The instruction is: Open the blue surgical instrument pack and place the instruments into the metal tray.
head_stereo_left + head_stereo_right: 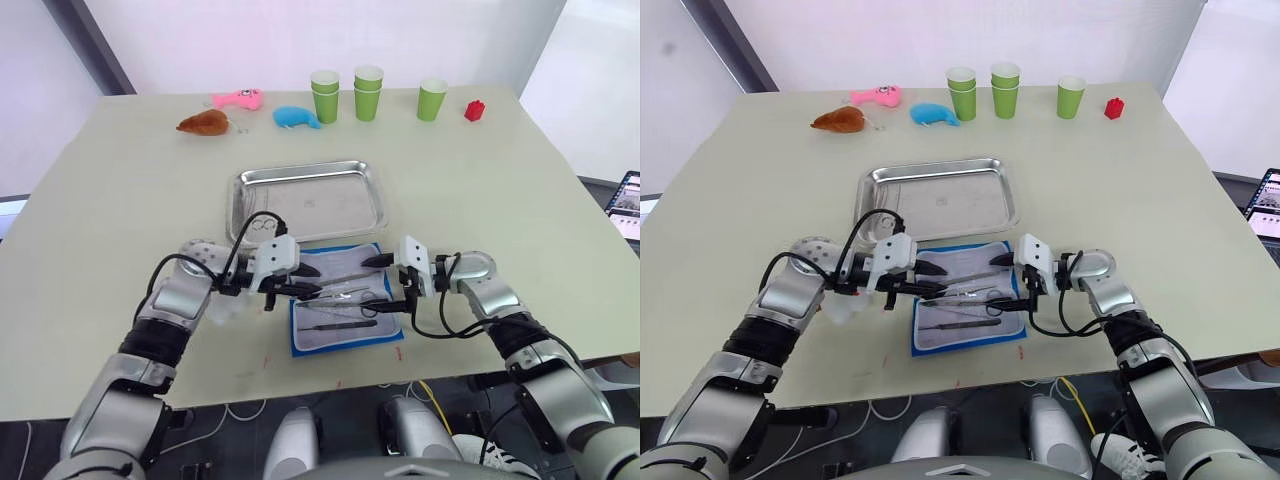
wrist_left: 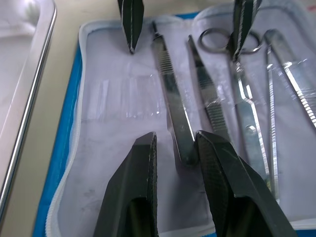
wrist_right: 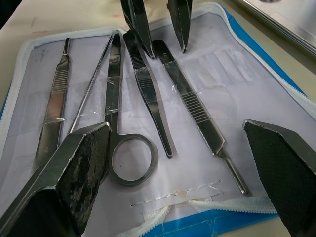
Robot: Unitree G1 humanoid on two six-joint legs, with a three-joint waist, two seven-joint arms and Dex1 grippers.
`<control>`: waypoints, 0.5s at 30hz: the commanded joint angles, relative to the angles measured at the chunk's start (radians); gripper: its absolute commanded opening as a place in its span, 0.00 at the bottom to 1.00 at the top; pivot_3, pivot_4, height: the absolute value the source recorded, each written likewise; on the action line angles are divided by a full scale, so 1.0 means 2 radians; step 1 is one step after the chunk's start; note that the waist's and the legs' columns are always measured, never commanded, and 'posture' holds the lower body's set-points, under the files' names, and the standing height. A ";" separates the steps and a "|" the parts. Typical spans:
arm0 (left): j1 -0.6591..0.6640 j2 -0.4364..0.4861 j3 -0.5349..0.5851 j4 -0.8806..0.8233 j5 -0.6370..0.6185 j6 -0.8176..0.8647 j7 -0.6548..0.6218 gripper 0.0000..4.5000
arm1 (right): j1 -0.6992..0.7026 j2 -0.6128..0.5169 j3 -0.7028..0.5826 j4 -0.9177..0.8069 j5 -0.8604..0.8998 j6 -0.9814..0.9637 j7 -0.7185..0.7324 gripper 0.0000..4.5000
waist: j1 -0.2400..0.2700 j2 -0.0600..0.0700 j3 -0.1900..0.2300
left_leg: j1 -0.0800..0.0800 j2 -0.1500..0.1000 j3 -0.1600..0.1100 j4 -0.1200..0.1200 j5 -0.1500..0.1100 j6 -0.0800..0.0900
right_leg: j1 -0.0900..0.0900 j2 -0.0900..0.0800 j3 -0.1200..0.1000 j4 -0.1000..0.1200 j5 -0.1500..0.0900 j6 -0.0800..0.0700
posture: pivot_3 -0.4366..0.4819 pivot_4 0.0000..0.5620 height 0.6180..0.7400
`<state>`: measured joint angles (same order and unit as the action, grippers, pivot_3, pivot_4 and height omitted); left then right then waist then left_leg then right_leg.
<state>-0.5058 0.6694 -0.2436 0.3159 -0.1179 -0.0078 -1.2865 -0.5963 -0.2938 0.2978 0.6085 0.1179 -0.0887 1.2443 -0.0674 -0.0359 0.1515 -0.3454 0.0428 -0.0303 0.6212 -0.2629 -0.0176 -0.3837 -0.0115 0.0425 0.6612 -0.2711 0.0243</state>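
On the pale worktop [image 1: 120, 200], the left tool [image 1: 312, 281] hovers over the open bright blue fabric instrument pack [image 1: 342, 310], its black fingers [image 2: 136, 187] parted narrowly above one flat silver handle [image 2: 173, 98]. Slim silver instruments [image 3: 143, 84] lie side by side on the pack's pale lining. Just behind the pack sits the shiny rectangular steel tray [image 1: 306, 200]. The right tool [image 1: 390, 280] is spread wide over the ring-handled scissors [image 3: 123, 138], gripping nothing.

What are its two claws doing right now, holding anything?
Left gripper: open, empty, over the instruments in the open blue surgical instrument pack.
Right gripper: open wide, empty, over the pack's other end.
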 commanded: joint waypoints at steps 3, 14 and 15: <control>0.007 -0.008 -0.005 0.001 0.014 -0.005 0.011 0.30 | 0.036 -0.010 0.033 0.062 -0.051 0.033 -0.017 1.00 | 0.000 0.000 0.000 | 0.000 0.000 0.000 0.000 0.000 0.000 | 0.000 0.000 0.000 0.000 0.000 0.000 | 0.48 0.27 1.00; 0.008 -0.015 -0.003 0.015 0.019 -0.027 0.009 0.00 | 0.039 -0.012 0.033 0.057 -0.050 0.035 -0.019 1.00 | 0.001 0.002 -0.001 | 0.001 0.000 -0.001 0.000 0.000 0.000 | 0.002 0.000 -0.001 0.000 0.000 0.000 | 0.48 0.27 1.00; 0.008 -0.014 -0.003 0.011 0.018 -0.027 0.010 0.00 | 0.040 -0.012 0.032 0.056 -0.049 0.036 -0.019 1.00 | 0.001 0.002 -0.001 | 0.001 0.000 -0.001 0.000 0.000 0.000 | 0.002 0.000 -0.001 0.000 0.000 0.000 | 0.48 0.27 1.00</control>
<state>-0.4974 0.6403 -0.2437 0.3389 -0.0969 -0.0518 -1.2636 -0.5936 -0.2969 0.2978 0.6085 0.1179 -0.0885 1.2398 -0.0657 -0.0328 0.1491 -0.3442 0.0422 -0.0322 0.6219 -0.2629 -0.0176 -0.3797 -0.0120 0.0412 0.6609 -0.2713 0.0241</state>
